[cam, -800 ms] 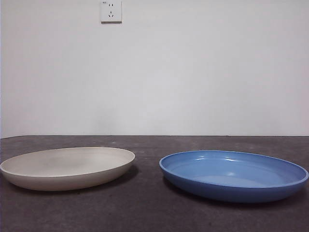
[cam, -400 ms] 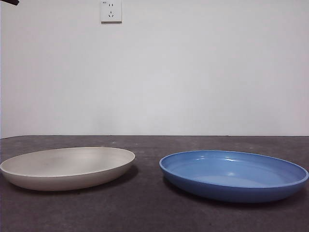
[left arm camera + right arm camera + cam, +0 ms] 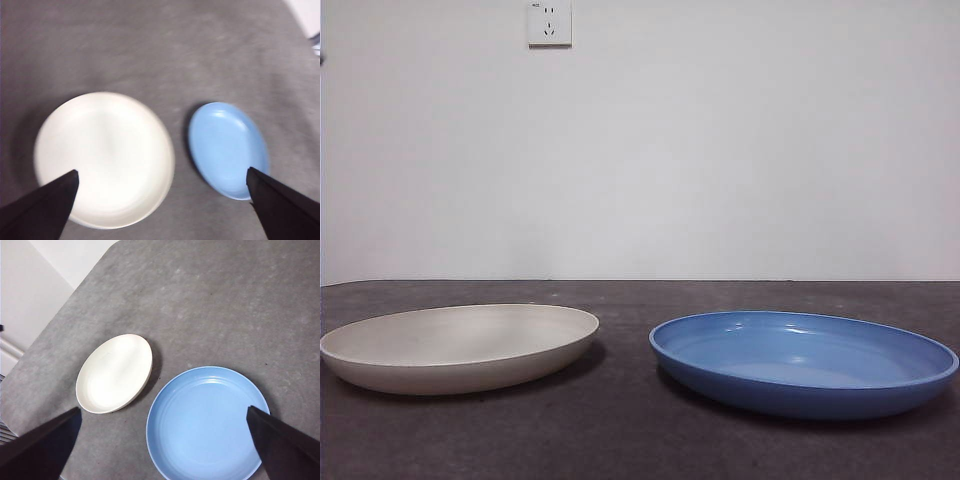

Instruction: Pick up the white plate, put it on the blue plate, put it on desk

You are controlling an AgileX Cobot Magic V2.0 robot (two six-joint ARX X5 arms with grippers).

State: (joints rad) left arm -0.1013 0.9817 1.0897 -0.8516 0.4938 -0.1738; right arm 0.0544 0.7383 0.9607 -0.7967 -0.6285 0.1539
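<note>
While only a sliver of the left gripper shows at the upper left edge of the front view, the white plate (image 3: 460, 347) sits in the lower left of the frame and the blue plate (image 3: 804, 361) in the lower right, both flat on the desk (image 3: 630, 440) with a clear strip of dark surface between them. A wall socket (image 3: 550, 22) is fixed high on the pale wall, upper left of centre.

From the left wrist view, the left gripper (image 3: 162, 210) hangs above the desk (image 3: 150, 50) with its two black jaws spread wide apart at the bottom corners, holding nothing. Its left-hand jaw tip overlaps the lower left edge of the white plate (image 3: 107, 157), which fills the centre-left of the frame; the blue plate (image 3: 227, 150) lies just right of centre, near the other jaw tip. The picture is slightly blurred.

From the right wrist view, the right gripper (image 3: 162, 445) is likewise high over the desk (image 3: 225, 300), jaws wide apart and empty. The blue plate (image 3: 202, 422) lies at lower centre between the jaw tips, and the white plate (image 3: 115, 372) sits to its upper left, close beside it but not touching.
</note>
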